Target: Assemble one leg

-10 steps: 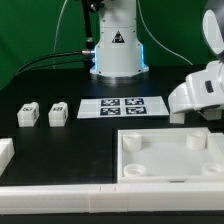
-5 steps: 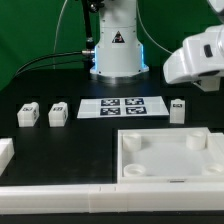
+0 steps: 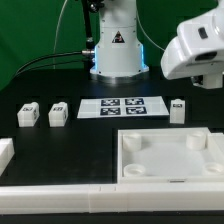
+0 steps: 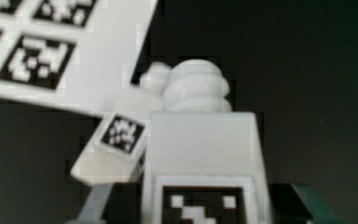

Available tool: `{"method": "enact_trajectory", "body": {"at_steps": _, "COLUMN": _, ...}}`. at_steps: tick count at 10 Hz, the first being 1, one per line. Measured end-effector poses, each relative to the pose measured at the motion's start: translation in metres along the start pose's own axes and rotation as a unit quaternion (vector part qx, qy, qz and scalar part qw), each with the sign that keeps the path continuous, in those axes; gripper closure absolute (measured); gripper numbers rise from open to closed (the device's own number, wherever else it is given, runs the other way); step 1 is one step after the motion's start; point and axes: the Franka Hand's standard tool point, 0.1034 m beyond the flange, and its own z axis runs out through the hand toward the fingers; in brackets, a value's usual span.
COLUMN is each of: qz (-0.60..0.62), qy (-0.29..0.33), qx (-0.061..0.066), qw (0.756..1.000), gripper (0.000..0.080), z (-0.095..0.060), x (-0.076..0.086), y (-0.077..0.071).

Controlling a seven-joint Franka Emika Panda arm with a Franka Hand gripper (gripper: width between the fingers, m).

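Beside the marker board [image 3: 122,105] — leg [image 3: 178,110] lying flat | arm [image 3: 195,45] above, apart.

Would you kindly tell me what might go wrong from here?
The apparently held leg looks blurred in the wrist view, so its tilt is unsure; its threaded tip may miss a socket of the square panel. Swinging low, it could knock the lying leg beside the marker board.

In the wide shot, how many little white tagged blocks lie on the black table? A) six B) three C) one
B: a leg and a second leg lie at the exterior view's left of the marker board, a third leg at its right.
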Motion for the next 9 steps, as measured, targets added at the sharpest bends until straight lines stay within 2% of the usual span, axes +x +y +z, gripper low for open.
{"method": "enact_trajectory", "body": {"at_steps": 1, "qz": 0.001, "qy": 0.054, "qx": -0.002, "qw": 0.999, "gripper": 0.0512, "z": 0.001, "x": -0.002, "y": 0.002}}
{"method": "enact_trajectory", "body": {"at_steps": 3, "qz": -0.008, "qy": 0.154, "qx": -0.001, "qw": 0.988, "gripper": 0.0512, "z": -0.003, "x": 0.009, "y": 0.011}}
{"method": "enact_trajectory", "body": {"at_steps": 5, "qz": -0.024, "qy": 0.226, "qx": -0.004, "qw": 0.974, "gripper": 0.0512, "z": -0.016, "x": 0.016, "y": 0.034}}
{"method": "enact_trajectory", "body": {"at_steps": 7, "qz": -0.045, "qy": 0.310, "qx": -0.016, "qw": 0.950, "gripper": 0.0512, "z": -0.037, "x": 0.026, "y": 0.064}}
{"method": "enact_trajectory", "body": {"at_steps": 9, "qz": -0.046, "qy": 0.347, "qx": -0.022, "qw": 0.936, "gripper": 0.0512, "z": -0.059, "x": 0.034, "y": 0.089}}
